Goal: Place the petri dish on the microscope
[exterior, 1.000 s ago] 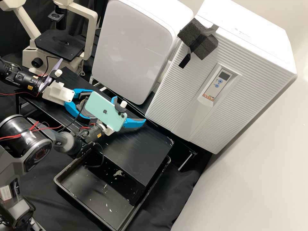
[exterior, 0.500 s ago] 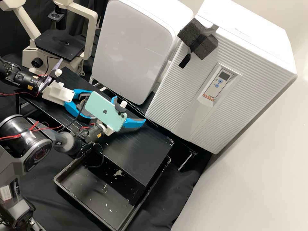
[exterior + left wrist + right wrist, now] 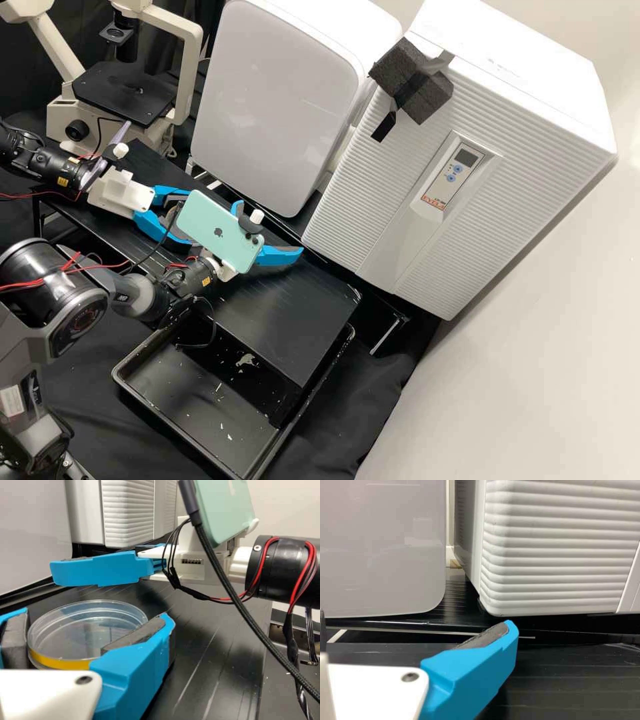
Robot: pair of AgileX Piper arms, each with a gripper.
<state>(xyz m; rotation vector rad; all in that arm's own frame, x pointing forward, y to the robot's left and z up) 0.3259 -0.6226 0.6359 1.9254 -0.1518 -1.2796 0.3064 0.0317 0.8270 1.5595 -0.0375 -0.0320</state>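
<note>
Got microscope (image 3: pixel 127 97) left of cabinets (image 3: pixel 280 100) (going by the high view), bench (image 3: pixel 293 313) before cabinets, tray (image 3: pixel 193 407) partly under bench, petri dish (image 3: pixel 75 637) in left gripper (image 3: pixel 152 228).

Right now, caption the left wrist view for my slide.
Clear petri dish, banded in yellow, held between the left gripper's blue fingers.

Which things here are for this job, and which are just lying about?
For the job:
- petri dish, between the fingers of the left gripper
- microscope, its stage awaiting the dish

Just about:
- tray
- ribbed white cabinet
- smooth white box
- foam block on the cabinet
</note>
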